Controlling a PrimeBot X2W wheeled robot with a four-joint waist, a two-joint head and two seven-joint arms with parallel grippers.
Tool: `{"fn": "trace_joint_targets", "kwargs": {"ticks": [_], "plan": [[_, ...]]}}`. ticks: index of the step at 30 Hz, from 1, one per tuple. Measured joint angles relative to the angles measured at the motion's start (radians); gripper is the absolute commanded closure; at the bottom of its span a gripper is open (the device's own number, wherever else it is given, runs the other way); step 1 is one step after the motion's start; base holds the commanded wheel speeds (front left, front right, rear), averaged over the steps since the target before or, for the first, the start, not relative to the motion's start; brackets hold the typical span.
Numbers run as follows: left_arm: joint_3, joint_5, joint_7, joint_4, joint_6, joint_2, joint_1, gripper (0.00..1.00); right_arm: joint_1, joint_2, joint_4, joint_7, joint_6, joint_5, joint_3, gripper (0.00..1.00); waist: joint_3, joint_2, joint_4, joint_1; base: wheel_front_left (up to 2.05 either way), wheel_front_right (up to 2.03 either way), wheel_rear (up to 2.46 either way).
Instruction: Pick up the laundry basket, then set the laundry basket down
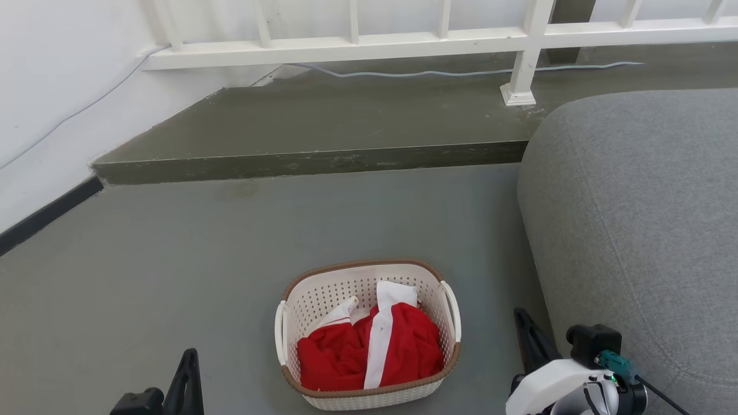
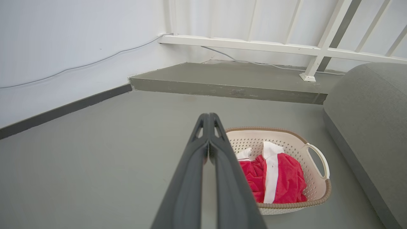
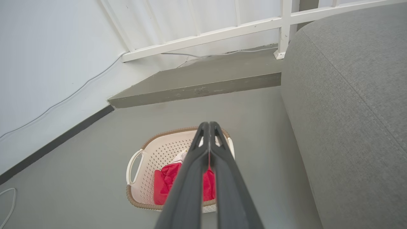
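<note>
My left fingers (image 2: 208, 118) and right fingers (image 3: 209, 125) are each pressed together, gripping nothing. Between them on the grey floor (image 1: 173, 259) sits the cream-white perforated plastic laundry basket (image 1: 323, 294), brown-rimmed, holding a red-and-white garment (image 1: 398, 346). Farther off stand a grey fabric sofa (image 1: 634, 202) and a white railing (image 1: 346, 49).

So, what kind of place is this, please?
Probably a home-like living area: a grey sofa, a laundry basket holding red clothes on the floor, a white railing behind.
</note>
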Motion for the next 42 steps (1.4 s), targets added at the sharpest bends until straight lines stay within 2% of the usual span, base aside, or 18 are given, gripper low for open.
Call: {"fn": "trace_joint_targets", "kwargs": {"ticks": [42], "plan": [[0.083,-0.493,0.123,0.021,-0.076,-0.009,-0.043,1.0,-0.007,0.007,-0.049,0.114,0.082,0.467,-0.174,1.0,0.011,0.0,-0.005,0.0,0.0,0.0,0.0]]}}
